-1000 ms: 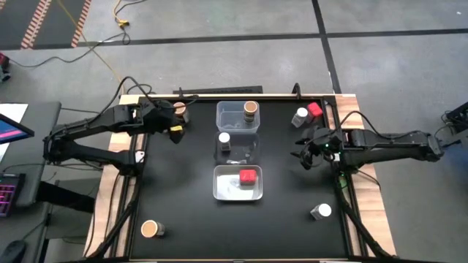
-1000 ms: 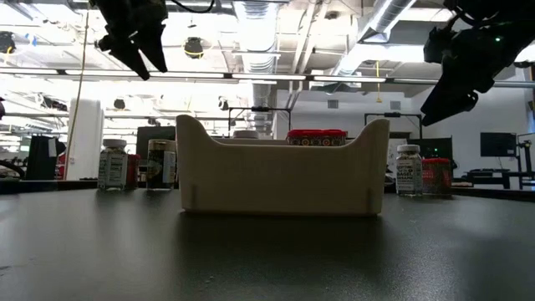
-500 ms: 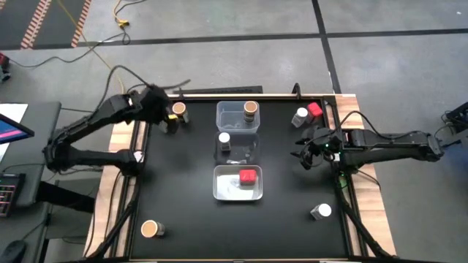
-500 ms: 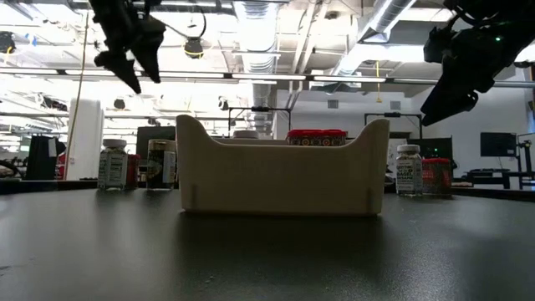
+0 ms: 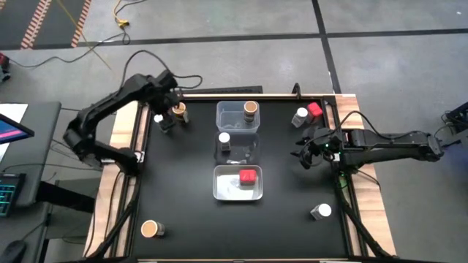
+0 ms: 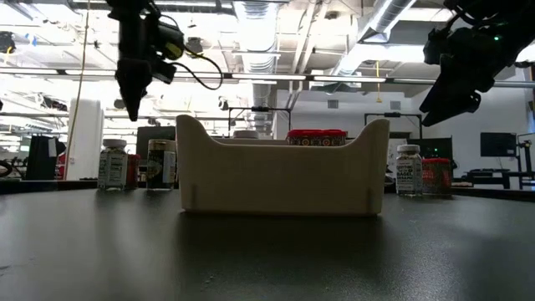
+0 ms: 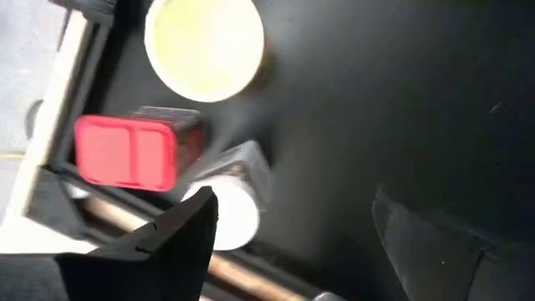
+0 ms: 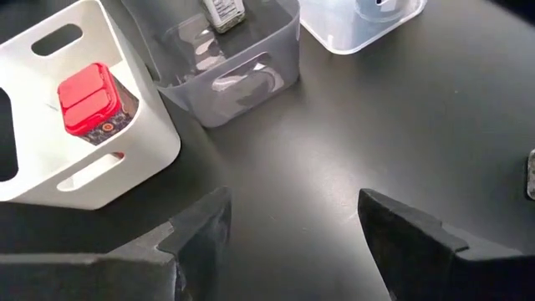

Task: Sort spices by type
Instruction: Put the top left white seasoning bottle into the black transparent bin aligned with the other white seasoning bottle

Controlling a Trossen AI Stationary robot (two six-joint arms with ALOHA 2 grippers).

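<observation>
Left gripper (image 5: 164,109) hangs over the far-left corner cluster w/ fingers spread wide, nothing in them. Under it in its wrist view: a tan-top jar (image 7: 205,43), a red-top jar (image 7: 127,151), a white-top jar (image 7: 224,219), packed tight together. Right gripper (image 5: 306,155) waits near the right edge, also open & empty.

Elsewhere: tan top in the far bin (image 5: 238,117), white top in the middle bin (image 5: 238,147), red top in the near bin (image 5: 237,183). Loose ones: white (image 5: 300,117) + red (image 5: 314,110) far right, white (image 5: 322,212) near right, tan (image 5: 151,229) near left.

Jars look small, light, rigid; smooth sides prob. slippery. Best grip, I'd say: across the body just under the cap. Tight cluster means a finger could knock a neighbour.

Hard to see: left arm covers part of the corner from above; the low view's bin wall hides most of the table.
</observation>
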